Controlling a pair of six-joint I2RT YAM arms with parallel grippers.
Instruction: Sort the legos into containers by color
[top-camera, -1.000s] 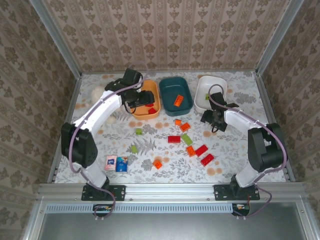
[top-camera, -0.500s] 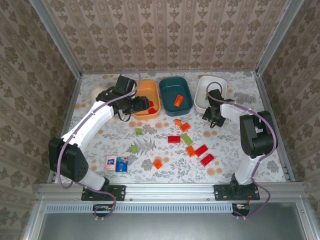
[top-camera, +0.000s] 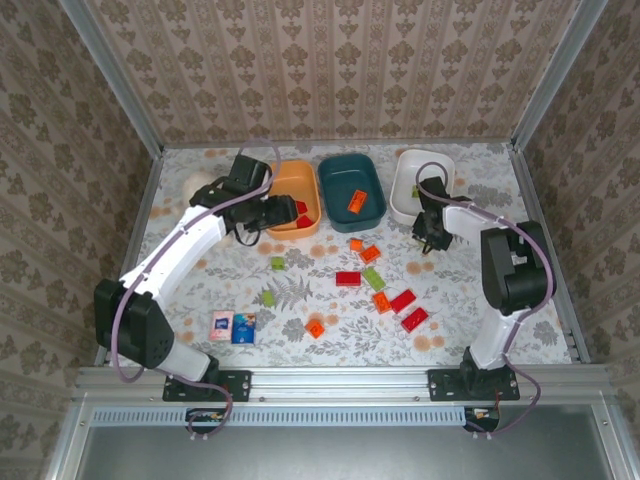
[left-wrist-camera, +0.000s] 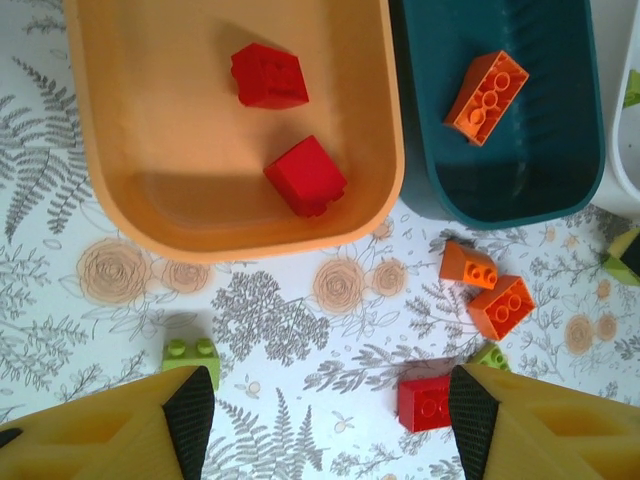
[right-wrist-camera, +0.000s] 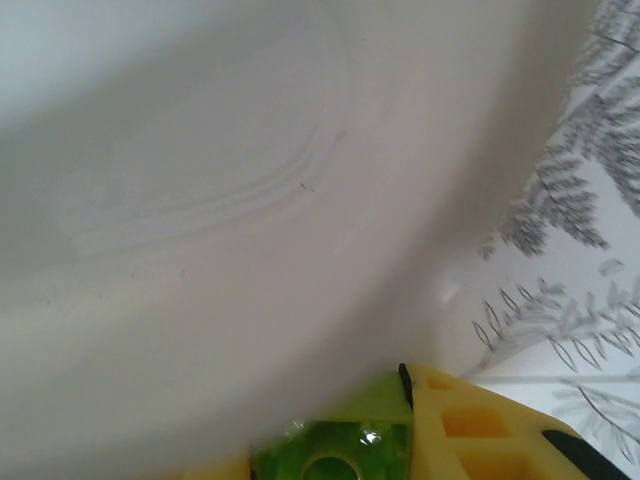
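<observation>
Unsorted legos (top-camera: 347, 279) lie scattered mid-table. Beyond them the left gripper (left-wrist-camera: 330, 430) hovers with fingers apart and empty, probably picking its next brick, with two red bricks (left-wrist-camera: 270, 75) already in the orange bowl (left-wrist-camera: 150, 120). The right gripper (top-camera: 427, 233) is clamped on a green brick (right-wrist-camera: 330, 452) just beside the white bowl (right-wrist-camera: 200, 200), its likely destination. That brick is blurred and cut off, so how firm the grip is stays unclear.

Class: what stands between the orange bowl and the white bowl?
The teal bowl, holding one orange brick, as the top view shows.
</observation>
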